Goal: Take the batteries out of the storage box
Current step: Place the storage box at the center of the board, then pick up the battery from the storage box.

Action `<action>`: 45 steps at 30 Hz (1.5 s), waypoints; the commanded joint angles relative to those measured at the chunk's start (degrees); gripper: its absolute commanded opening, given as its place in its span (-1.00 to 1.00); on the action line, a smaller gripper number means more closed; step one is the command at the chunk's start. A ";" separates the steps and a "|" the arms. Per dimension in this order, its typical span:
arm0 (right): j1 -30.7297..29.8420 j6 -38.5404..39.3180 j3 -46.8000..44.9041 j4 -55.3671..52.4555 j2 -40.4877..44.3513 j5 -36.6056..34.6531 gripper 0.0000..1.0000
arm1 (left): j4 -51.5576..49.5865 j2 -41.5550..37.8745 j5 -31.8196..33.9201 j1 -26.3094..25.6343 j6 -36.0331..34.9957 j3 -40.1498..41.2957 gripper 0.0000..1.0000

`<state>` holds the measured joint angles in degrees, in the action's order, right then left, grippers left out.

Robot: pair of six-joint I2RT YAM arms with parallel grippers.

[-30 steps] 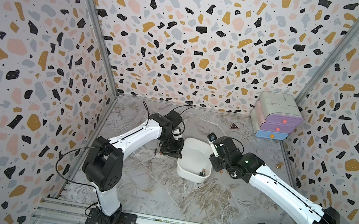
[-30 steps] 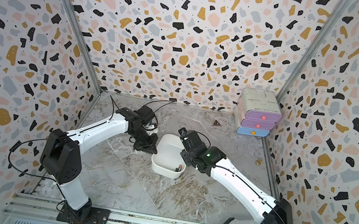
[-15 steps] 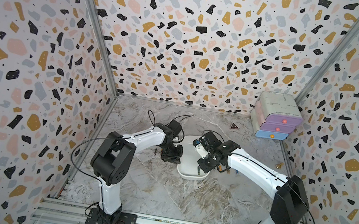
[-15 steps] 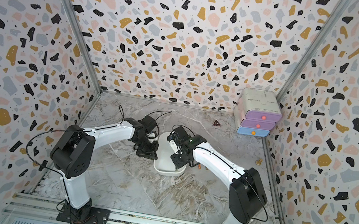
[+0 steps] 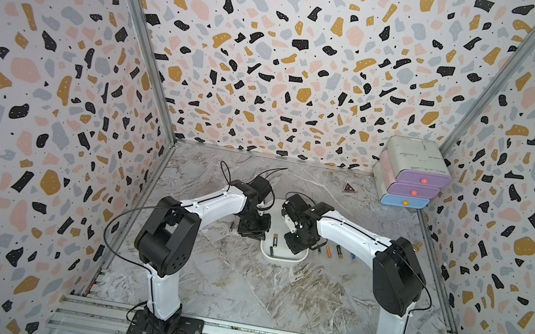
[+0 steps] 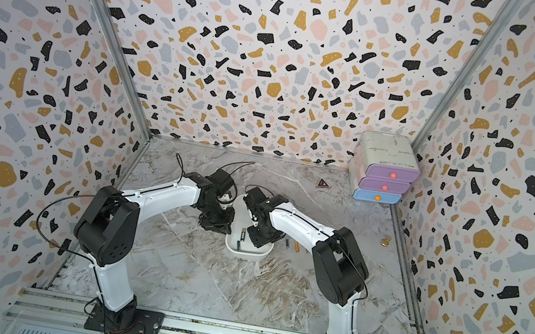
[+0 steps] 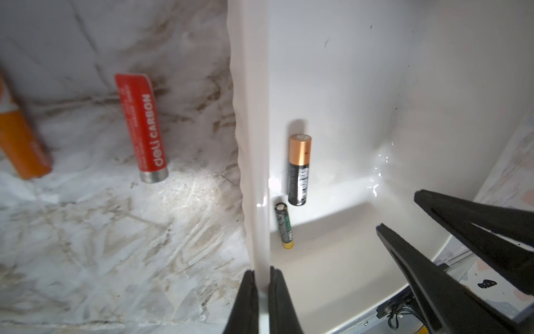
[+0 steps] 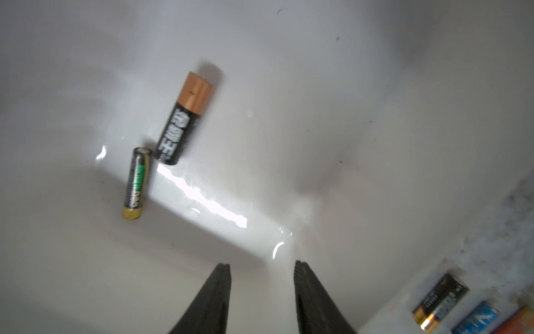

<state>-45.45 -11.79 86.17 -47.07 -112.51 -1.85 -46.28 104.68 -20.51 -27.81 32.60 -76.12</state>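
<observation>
On the floor of the storage box (image 5: 281, 259), a black-and-copper battery (image 8: 185, 118) and, just beside it, a thinner black-and-green battery (image 8: 137, 183) are found lying flat, both near one side wall. The box is set on the marble surface (image 5: 238, 281) between the two arms. Its rim is pinched by the left end effector (image 7: 261, 289), which is closed on the wall with one finger inside and one outside. The right end effector (image 8: 261, 266) is held inside the box, jaws partly open with nothing between them, apart from both cells.

The step in hand is judged to be the reach for one of these two. The jaws need to be brought across and set astride a body lying close to the wall, where room for a finger is scarce.

Outside, a red battery (image 7: 141, 127) and an orange battery (image 7: 23, 144) are laid on one side of the box, and a black-and-gold battery (image 8: 440, 297) and a blue battery (image 8: 476, 316) on the other. A pastel drawer unit (image 5: 409, 174) and a small brass object (image 5: 417, 244) are placed well apart, and nothing is obstructed by them.
</observation>
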 commanded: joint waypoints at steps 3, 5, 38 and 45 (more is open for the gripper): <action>0.10 -7.77 0.87 4.91 -0.39 1.41 -0.14 | -1.84 0.17 1.33 -0.03 -0.75 -1.02 -0.53; 0.07 -8.82 0.23 6.79 0.42 1.93 -0.14 | -1.46 0.26 0.51 -0.05 -0.70 -0.79 -0.53; -3.15 -14.66 8.85 6.04 -12.13 -4.28 -0.17 | 1.12 -18.88 3.46 3.71 -1.73 8.47 -0.12; -3.15 -14.84 8.47 4.44 -12.54 -5.60 -0.58 | 1.25 -21.29 5.57 4.08 -1.89 8.44 -0.11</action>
<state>-48.62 -26.28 94.98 -38.26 -124.55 -5.89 -46.17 85.47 -16.29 -24.25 31.68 -67.26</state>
